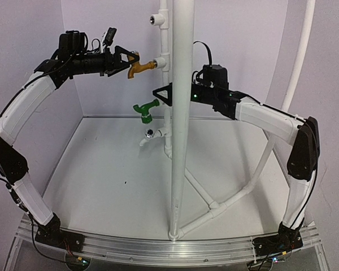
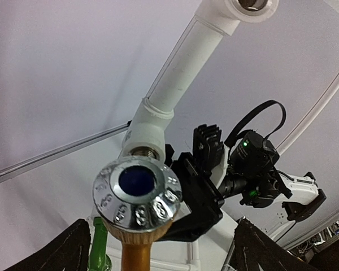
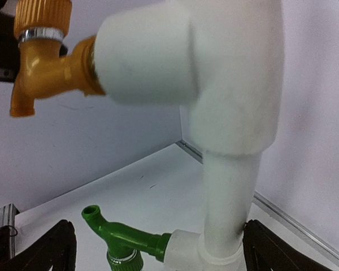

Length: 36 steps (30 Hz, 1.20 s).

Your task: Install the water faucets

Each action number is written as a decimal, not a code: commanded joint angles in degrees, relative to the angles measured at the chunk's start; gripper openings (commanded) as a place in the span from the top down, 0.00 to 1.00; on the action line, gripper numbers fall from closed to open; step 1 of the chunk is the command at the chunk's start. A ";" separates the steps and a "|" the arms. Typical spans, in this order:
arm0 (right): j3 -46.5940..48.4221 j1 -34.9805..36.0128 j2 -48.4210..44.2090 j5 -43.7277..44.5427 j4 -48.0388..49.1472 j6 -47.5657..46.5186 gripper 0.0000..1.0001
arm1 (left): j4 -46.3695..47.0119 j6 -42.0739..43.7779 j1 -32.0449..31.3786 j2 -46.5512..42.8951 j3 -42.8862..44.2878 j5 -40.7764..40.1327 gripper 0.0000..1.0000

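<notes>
The brass-gold faucet [image 1: 139, 67] is seen screwed into a white tee fitting [image 1: 161, 63] high on the thin upright pipe [image 1: 168, 121], with its spout turned down. The left jaws stand open just beside it. In the left wrist view the two fingers [image 2: 68, 251] are spread wide at either side of the silver, blue-centred knob cap [image 2: 138, 192], and a gap is left on both sides, so nothing is gripped.

The green faucet [image 1: 143, 109] is fixed lower on the same pipe, in another white fitting, with its spout mouth turned upward and its knob underneath. The right jaws are likewise open, placed close beside the pipe at a height between the two faucets. In the right wrist view their fingers [image 3: 53, 251] are set far apart at the lower corners, the pipe and the green faucet are seen between them, and nothing is touched. The white surface [image 1: 101, 169] is seen below both faucets.
</notes>
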 commanded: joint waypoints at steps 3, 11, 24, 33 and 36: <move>-10.77 0.41 -9.64 1.59 -13.07 -5.04 0.02 | 1.69 2.37 -0.06 -1.07 0.53 -3.05 0.12; -30.56 0.33 -17.80 7.28 -22.54 -10.39 0.04 | 1.49 2.64 -0.10 -1.49 -0.36 -4.49 0.12; -43.44 2.76 -11.40 14.13 -20.27 -10.10 0.19 | 5.24 0.85 -0.06 -3.27 -4.02 -6.09 0.14; -42.14 4.22 -5.28 21.99 -20.67 -13.01 0.44 | 5.29 1.71 -0.05 -4.74 -6.38 -6.69 0.15; -40.81 4.19 -3.36 23.70 -22.95 -16.63 0.61 | 4.86 1.93 -0.10 -4.51 -6.21 -6.90 0.16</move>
